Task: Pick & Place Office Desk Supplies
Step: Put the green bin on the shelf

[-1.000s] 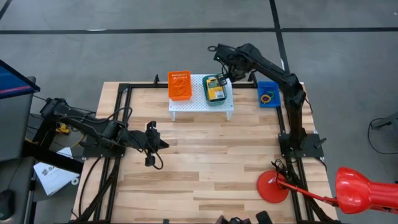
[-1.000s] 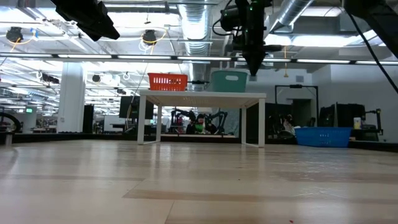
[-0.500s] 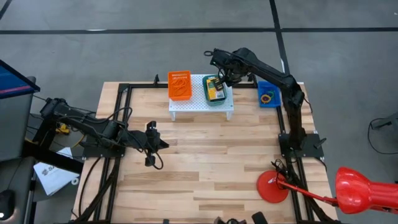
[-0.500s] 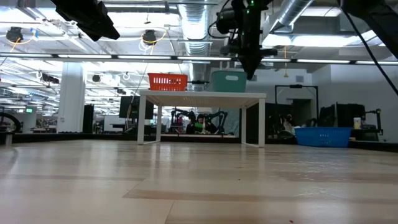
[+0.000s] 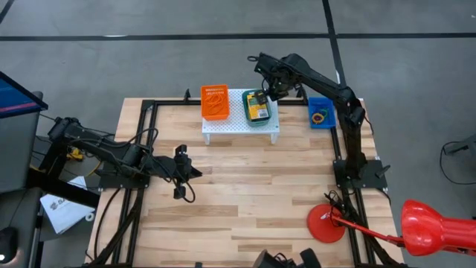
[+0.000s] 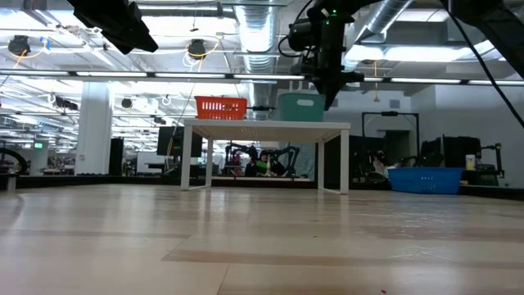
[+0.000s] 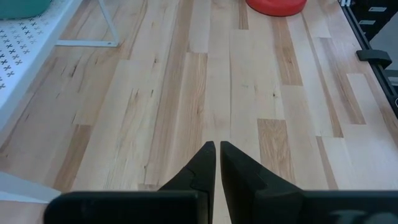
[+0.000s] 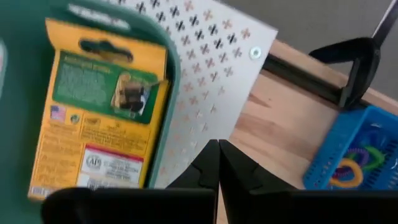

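Yellow and green show on the crayon box [image 5: 257, 106], which lies flat inside a green tray [image 5: 248, 119] in the upper middle of the high view. The tray sits on a white stand [image 5: 236, 126] full of little holes, and the stand sits on the wooden tabletop [image 5: 253, 193]. In the right wrist view the crayon box [image 8: 102, 121] fills the left side, with the green tray [image 8: 22, 74] around it and the white stand [image 8: 214, 74] next to it.

An orange basket [image 5: 214, 101] sits on the stand too, just left of the green tray. From the low view the orange basket [image 6: 220, 107] and the green tray [image 6: 300, 107] both stand on top of the white stand [image 6: 266, 129].

A blue bin [image 5: 321, 113] rests on the tabletop to the right of the stand. Rubber bands [image 8: 356, 168] in many colours lie inside the blue bin [image 8: 329, 155] at the right edge of the right wrist view.

Up above the right side of the green tray hangs the right pincer [image 5: 268, 91]. Its two fingers are pressed together and it holds nothing.

At the left middle of the high view, the left pincer [image 5: 181, 173] waits over bare wood. It is clenched too, with nothing in it.

A red round disc [image 5: 326, 223] sits at the lower right of the tabletop.
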`<state>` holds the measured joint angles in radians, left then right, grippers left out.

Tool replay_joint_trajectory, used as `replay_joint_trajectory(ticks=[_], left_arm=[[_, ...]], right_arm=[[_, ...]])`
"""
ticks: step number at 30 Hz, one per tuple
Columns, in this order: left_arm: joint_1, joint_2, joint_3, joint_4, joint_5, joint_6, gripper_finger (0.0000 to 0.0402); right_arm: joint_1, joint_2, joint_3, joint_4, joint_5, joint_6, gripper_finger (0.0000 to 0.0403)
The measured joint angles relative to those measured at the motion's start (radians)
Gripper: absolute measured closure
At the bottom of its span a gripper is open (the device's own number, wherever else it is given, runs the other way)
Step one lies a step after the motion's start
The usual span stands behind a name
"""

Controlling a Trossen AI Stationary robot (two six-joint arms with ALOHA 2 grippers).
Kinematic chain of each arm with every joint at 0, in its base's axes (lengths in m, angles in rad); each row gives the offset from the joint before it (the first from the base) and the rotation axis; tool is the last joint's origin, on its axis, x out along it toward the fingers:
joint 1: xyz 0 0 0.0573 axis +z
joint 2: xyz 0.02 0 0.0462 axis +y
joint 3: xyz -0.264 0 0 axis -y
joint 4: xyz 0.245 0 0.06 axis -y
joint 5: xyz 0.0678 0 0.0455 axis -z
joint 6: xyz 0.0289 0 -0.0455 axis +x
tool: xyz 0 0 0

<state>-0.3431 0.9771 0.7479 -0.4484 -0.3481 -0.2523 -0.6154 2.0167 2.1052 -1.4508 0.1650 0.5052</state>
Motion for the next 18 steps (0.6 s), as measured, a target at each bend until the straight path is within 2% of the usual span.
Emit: replay_joint_trajectory(ticks=[18], left_arm=[[0.000,0.000,0.000,0.000,0.004,-0.015,0.0385]], right_arm=[[0.082,0.000,0.000,0.003,-0.090,0.000,0.0403]])
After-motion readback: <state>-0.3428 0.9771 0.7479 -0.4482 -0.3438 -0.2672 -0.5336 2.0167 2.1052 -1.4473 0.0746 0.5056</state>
